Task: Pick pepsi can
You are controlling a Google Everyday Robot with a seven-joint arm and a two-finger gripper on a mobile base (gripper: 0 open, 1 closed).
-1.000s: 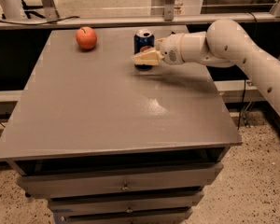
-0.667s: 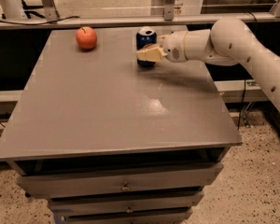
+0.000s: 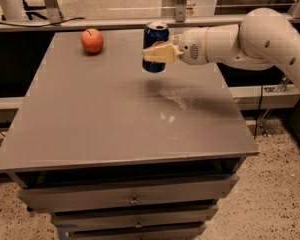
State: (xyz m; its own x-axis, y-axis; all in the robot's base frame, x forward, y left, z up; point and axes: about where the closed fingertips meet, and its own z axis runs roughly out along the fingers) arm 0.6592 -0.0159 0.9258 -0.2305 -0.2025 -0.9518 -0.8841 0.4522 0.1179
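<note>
Pepsi can point(image 3: 155, 40) sits upright between the jaws, which are closed on it about mid-height, one pale finger crossing its front face. The jaws reach in sideways at the end of the white arm point(image 3: 260, 39), over the far part of the grey worktop point(image 3: 115, 124). The can's base seems to hang just clear of the surface, and a dark shadow lies on the worktop directly beneath the jaws. From that I judge the grasp is made and the lift has only begun.

The apple point(image 3: 92, 40) rests out beyond the tips of the jaws, well apart from them and not in their way.

The main risk from here is slipping. The can's wall is smooth and round, and the hold is a side pinch on a narrow band, so a quick rise or a sharp swing could let it slide down or twist between the jaws. Too much squeeze could dent the thin wall and loosen the hold instead. If it dropped from this low height it would likely tip and roll, possibly towards the apple or off the far edge, which lies just behind the jaws. A rail runs along behind that edge, so a retreat in that direction might knock the can against it.
</note>
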